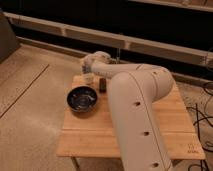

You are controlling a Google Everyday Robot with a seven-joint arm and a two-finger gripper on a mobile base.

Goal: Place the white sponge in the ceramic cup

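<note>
- The pincer [86, 65] hangs at the worktop's [95, 137] far-left corner, right above the cup [89, 78] and well clear of its rim, at the cup's 12 o'clock.
- Whether the pincer is open, closed or gripping anything cannot be told (it reads as one pale lump).
- The sponge cannot be picked out. Nothing separate from the pale pincer and cup shows there.
- The cup is small, squat and cream-white. It stands upright on the wooden worktop near the far-left corner.
- A wide, dark, glossy bowl [82, 98] sits just beside the cup at its 6 o'clock, near the left edge.
- A small black block [102, 86] stands upright at the cup's 4 o'clock (2 o'clock from the bowl) and is near both.
- The thick white arm [135, 110] enters at the lower right and bends over the middle of the worktop. It then narrows toward the far-left corner and hides much of the surface.
- Dark cables [202, 117] lie on the speckled floor at the worktop's 3 o'clock.
</note>
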